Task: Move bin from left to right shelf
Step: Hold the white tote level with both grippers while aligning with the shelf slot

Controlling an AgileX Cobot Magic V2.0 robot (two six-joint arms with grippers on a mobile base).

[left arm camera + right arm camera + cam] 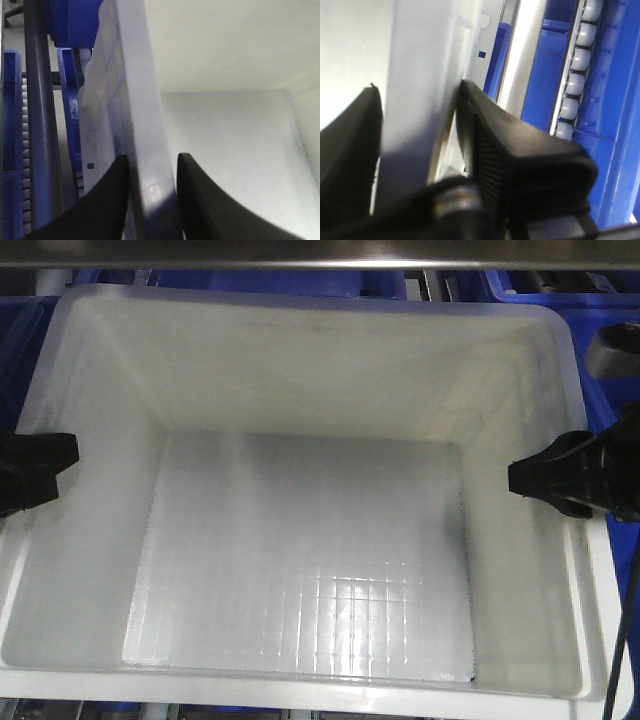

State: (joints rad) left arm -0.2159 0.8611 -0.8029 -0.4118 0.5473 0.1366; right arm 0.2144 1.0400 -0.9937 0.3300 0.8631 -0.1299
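Your left tool [151, 167] and right tool [417, 95] clamp the bin [300, 370] by its rim; the carry rightward seems all ahead.

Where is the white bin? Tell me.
In the front view the bin fills the frame, its left rim in the left gripper, its right rim in the right gripper, blue totes behind it.

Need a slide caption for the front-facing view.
Holding the white bin: left gripper and right gripper clamped on opposite side rims, blue totes behind.
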